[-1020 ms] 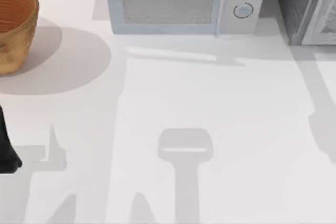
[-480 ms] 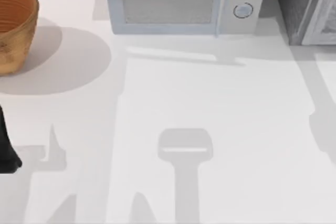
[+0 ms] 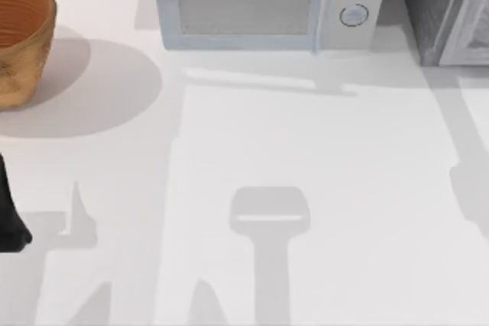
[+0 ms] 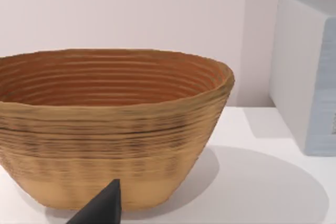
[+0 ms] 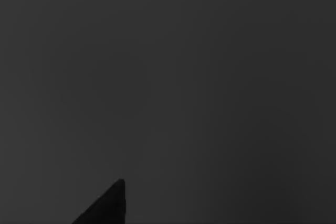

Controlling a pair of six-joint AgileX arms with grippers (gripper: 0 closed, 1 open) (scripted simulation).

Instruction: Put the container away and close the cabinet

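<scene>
Left gripper [image 3: 9, 215] sits at the table's [image 3: 321, 188] nine o'clock edge; how far its fingers stand apart I cannot tell. Woven basket [image 3: 21, 40] stands at ten o'clock, microwave [image 3: 267, 5] at twelve, grey cabinet [image 3: 447, 9] at two. Right wrist view is dark.

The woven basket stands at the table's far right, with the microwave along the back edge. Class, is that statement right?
Not quite. The woven basket stands at the table's far left, not its right, as the top view shows. The rest holds: the microwave does sit along the back edge.
</scene>
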